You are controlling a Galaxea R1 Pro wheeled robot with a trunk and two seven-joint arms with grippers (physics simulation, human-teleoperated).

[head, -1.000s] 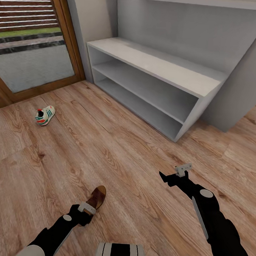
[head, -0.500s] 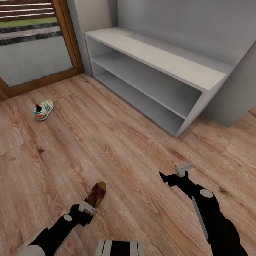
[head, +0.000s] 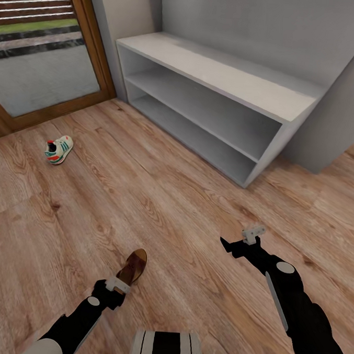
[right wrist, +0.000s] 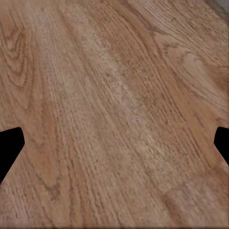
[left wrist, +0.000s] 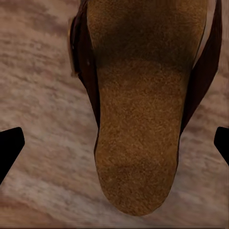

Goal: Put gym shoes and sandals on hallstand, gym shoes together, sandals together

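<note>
**Sandal at the left gripper, rack unfilled**

The sandal [head: 134, 266] lies on the corridor floor [head: 185, 219] just ahead of the left gripper [head: 119, 286]; the left wrist view shows its suede-like footbed [left wrist: 138, 119] between fingertips spread wide apart, nothing held. It looks light, with a fairly stiff sole and soft straps, so pinching across the sole edges at mid-length seems the safest hold; straps alone would likely flex. The right gripper [head: 241, 243] hovers wide open over bare planks. One gym shoe [head: 58, 150] sits well apart near the glass door [head: 42, 74]. The hallstand [head: 225, 78] has a bare bench top and two open shelves; the top offers easier clearance than the low shelf edges.
</note>
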